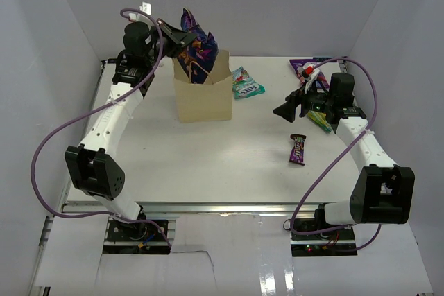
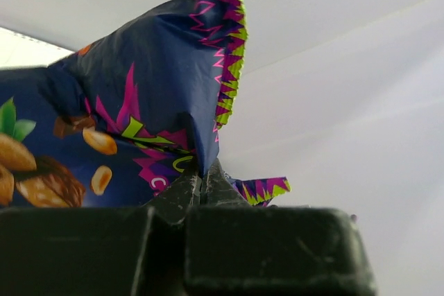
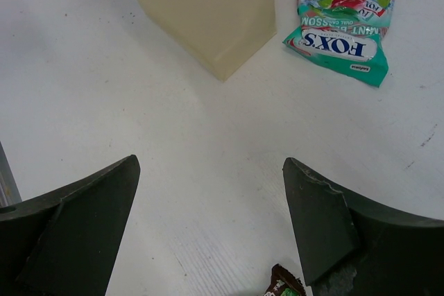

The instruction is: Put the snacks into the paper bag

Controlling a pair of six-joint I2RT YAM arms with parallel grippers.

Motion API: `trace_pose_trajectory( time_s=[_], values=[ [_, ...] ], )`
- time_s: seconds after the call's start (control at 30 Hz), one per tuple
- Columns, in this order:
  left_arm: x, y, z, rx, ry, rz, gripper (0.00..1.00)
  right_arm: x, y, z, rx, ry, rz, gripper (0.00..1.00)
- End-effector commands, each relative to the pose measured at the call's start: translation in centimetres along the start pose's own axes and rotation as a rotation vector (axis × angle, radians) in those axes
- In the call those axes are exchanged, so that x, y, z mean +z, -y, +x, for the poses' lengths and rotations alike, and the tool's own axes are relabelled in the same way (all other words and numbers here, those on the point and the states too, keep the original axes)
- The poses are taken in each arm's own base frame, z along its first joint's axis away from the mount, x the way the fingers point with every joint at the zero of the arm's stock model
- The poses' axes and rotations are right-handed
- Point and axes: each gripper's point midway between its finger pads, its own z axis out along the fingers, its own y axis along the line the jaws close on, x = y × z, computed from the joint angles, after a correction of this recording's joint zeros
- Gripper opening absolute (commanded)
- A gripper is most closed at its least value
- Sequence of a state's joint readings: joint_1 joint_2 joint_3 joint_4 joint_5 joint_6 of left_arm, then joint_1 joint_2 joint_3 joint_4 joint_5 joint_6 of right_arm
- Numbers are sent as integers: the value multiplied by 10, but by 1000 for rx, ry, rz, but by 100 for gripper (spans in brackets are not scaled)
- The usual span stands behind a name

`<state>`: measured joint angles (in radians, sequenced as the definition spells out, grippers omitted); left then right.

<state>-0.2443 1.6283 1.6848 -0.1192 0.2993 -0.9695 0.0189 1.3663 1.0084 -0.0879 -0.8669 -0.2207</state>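
A white table (image 1: 208, 164) spreads below and ahead of the right gripper (image 1: 283, 111), faintly speckled and evenly lit, with only soft shadows. Behind the left gripper (image 1: 182, 38) rises a plain white back wall (image 1: 291, 5). Matching side walls (image 1: 41, 60) stand outboard of each gripper. A metal rail (image 1: 208, 207) edges the table's near side.

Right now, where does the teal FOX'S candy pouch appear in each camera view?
Top external: the FOX'S pouch lies just right of the paper bag.
Left wrist: not in it.
Right wrist: the pouch is at upper right, print upside down.
Shared landmark: the paper bag, left of the pouch in both views.
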Motion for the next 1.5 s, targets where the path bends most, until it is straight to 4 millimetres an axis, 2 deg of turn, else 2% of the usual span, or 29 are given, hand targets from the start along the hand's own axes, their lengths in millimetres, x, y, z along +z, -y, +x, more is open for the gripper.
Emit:
trace_pose_trajectory(
  time_s=[0.0,0.1,0.33,0.43,0.57,0.73,0.8,0.83,0.87,0.9,0.93,0.97,1.0,1.03,1.07,1.1,1.13,1.17,1.2,1.23,1.27,1.33,1.37,1.4,1.47],
  values=[
    [-38,79,-43,65,174,206,0,-5,-3,-5,-33,18,-6,89],
    [-39,74,-40,65,175,197,0,-5,-4,-4,-31,16,-9,89],
    [-40,67,-36,53,169,185,18,-4,-4,-2,-27,8,-9,90],
    [-42,66,-34,48,168,184,29,-4,-3,-1,-29,6,-8,89],
    [-46,63,-29,46,161,178,53,-4,-3,1,-30,2,-8,89],
    [-57,59,-25,53,163,166,59,-4,-2,3,-34,-3,-7,90],
    [-62,57,-23,75,167,161,61,-4,4,5,-31,-17,22,89],
    [-69,61,-26,139,180,165,62,-5,20,16,3,-66,110,90],
    [-72,55,-24,180,169,131,63,-6,35,15,14,-93,185,90],
    [-77,55,-26,231,169,103,65,1,49,35,62,-172,245,90],
    [-89,53,-30,327,187,64,66,-12,75,66,154,-316,441,90],
    [-96,28,-31,343,189,-69,68,-16,90,65,179,-372,537,90],
    [-106,19,-34,377,201,-128,70,-16,96,98,244,-496,576,87],
    [-128,5,-28,431,189,-201,75,-29,96,119,310,-596,647,85],
    [-143,-13,-37,444,245,-303,78,-34,92,138,352,-652,659,82],
    [-156,-24,-34,452,255,-354,82,-41,87,150,382,-687,682,81],
    [-167,-55,-17,458,213,-432,88,-43,79,156,403,-698,674,81],
    [-191,-53,-19,461,262,-449,90,-47,72,156,397,-687,668,81],
    [-201,-61,-12,454,261,-467,91,-52,60,172,411,-722,656,81],
    [-209,-88,7,441,216,-518,93,-53,54,177,420,-727,647,81],
    [-223,-86,11,405,244,-507,93,-56,48,181,434,-734,639,81],
    [-235,-104,27,362,228,-541,94,-58,34,199,485,-773,613,79],
    [-238,-122,42,316,207,-567,94,-58,29,206,516,-789,613,76],
    [-244,-122,46,295,220,-557,94,-58,26,217,546,-819,608,70],
    [-248,-139,62,248,201,-579,94,-56,20,231,587,-853,592,62]
  ],
)
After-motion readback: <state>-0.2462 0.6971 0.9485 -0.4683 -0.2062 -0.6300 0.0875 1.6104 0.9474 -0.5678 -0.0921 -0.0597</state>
